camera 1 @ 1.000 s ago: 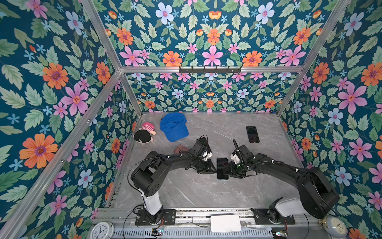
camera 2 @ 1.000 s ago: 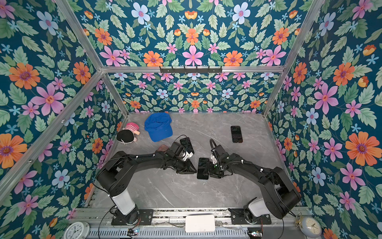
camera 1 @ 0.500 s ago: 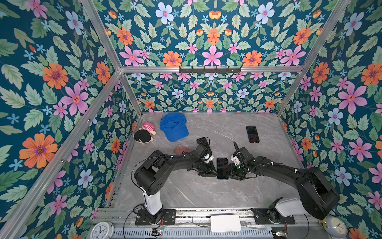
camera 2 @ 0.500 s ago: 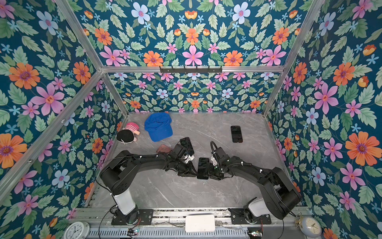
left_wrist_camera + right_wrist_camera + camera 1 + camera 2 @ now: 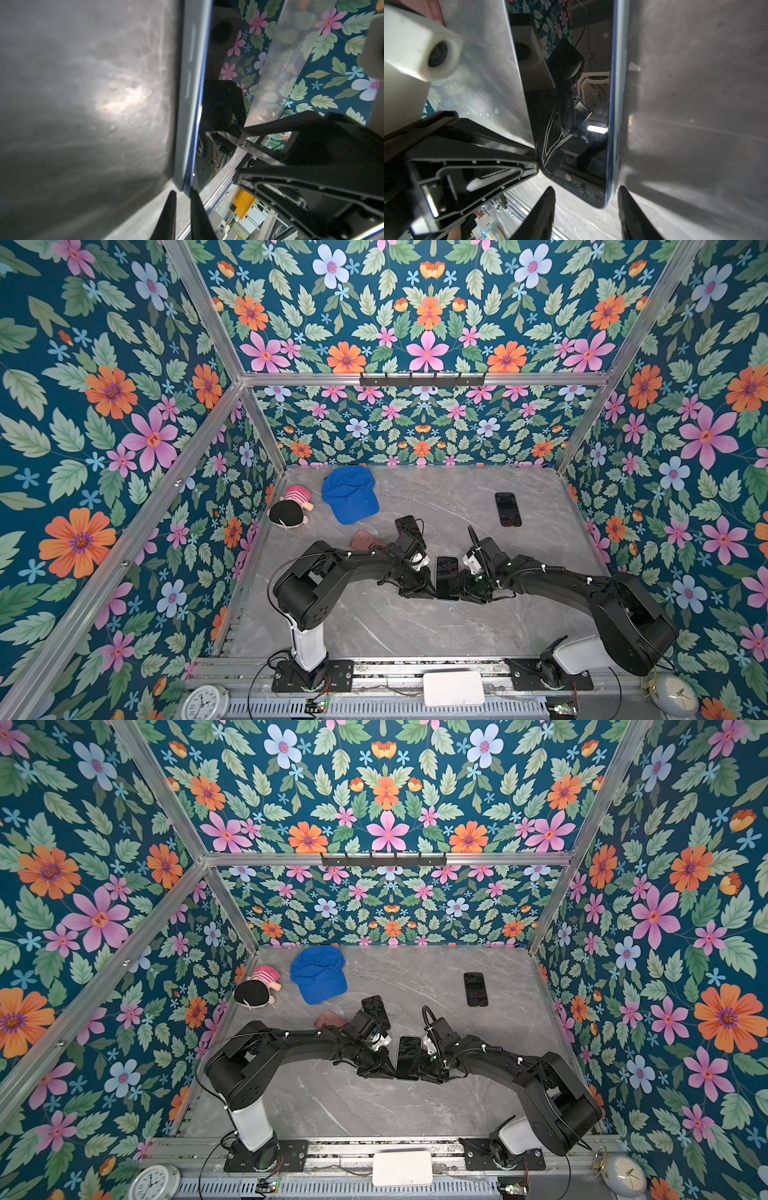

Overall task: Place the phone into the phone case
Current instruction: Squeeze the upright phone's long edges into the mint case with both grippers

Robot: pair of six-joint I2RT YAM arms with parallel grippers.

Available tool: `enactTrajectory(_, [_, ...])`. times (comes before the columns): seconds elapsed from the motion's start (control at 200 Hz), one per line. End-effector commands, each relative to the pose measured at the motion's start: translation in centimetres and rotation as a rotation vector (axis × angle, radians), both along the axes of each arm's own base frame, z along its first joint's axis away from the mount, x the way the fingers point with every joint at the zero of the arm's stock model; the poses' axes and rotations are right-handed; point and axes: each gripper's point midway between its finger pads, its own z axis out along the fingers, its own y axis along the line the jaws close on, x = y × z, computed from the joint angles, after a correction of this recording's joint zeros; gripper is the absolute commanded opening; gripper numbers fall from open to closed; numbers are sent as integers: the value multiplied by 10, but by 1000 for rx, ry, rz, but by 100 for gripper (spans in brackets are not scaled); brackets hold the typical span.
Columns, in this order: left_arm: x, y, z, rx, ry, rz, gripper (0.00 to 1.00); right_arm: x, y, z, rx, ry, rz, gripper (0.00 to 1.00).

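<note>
My left gripper (image 5: 428,593) has slid against the phone (image 5: 447,577) mid-table, jaws nearly together, can't tell if pinching; right gripper (image 5: 585,195) gapes at its near corner. Seating into the case (image 5: 187,83), I reckon: next, press edges down

The phone (image 5: 447,576) lies flat on the table (image 5: 374,626), near the middle. The left gripper (image 5: 428,593) is at its left side and the right gripper (image 5: 467,594) is at its right side, both by its near end. A second phone (image 5: 508,509) lies farther back on the right, well apart. The cap (image 5: 350,499) sits far and left, with the doll (image 5: 289,510) just left of it. A flat case (image 5: 362,539) lies between the cap and the left arm.
</note>
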Motion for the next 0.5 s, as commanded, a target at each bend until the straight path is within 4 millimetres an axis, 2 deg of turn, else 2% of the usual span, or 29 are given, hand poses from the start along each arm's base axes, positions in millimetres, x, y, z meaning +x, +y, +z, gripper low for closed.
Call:
enactTrajectory(0.0, [-2,6,-8,41,4,-4,13,1,4,1,16,-4,0,49])
enactTrajectory(0.275, [-4,8,-15,59,16,-15,2,1,9,-4,29,4,10,45])
enactTrajectory(0.495, [-6,11,-19,75,21,-16,2,1,12,-5,37,5,17,41])
